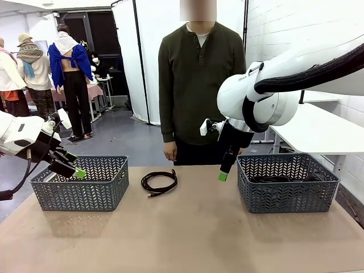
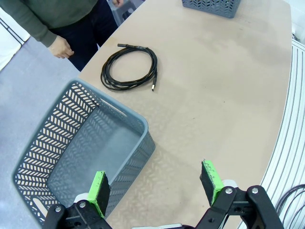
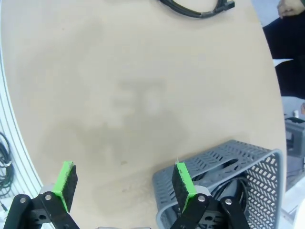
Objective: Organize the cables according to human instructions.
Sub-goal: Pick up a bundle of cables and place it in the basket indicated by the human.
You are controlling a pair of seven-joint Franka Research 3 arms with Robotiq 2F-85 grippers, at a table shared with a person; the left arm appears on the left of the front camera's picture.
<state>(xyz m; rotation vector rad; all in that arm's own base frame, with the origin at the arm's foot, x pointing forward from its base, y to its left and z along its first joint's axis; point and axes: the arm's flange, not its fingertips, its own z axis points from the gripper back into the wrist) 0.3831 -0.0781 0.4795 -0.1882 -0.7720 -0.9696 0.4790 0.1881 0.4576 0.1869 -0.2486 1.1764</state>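
Observation:
One coiled black cable (image 1: 159,182) lies on the brown table between the two baskets, near the far edge; it is also in the left wrist view (image 2: 129,71), and its edge shows at the top of the right wrist view (image 3: 196,8). More black cable (image 1: 284,178) lies inside the right grey basket (image 1: 287,185). My left gripper (image 1: 77,170) hovers open over the near rim of the left grey basket (image 1: 79,185), whose inside is bare (image 2: 76,157). My right gripper (image 1: 223,175) hangs open just left of the right basket (image 3: 228,181), holding nothing. The human (image 1: 196,85) stands behind the table, arms down.
Bare tabletop (image 1: 187,233) stretches in front of and between the baskets. A white table (image 1: 324,133) stands at the back right. Dark cables hang beyond the table's edge (image 3: 5,157).

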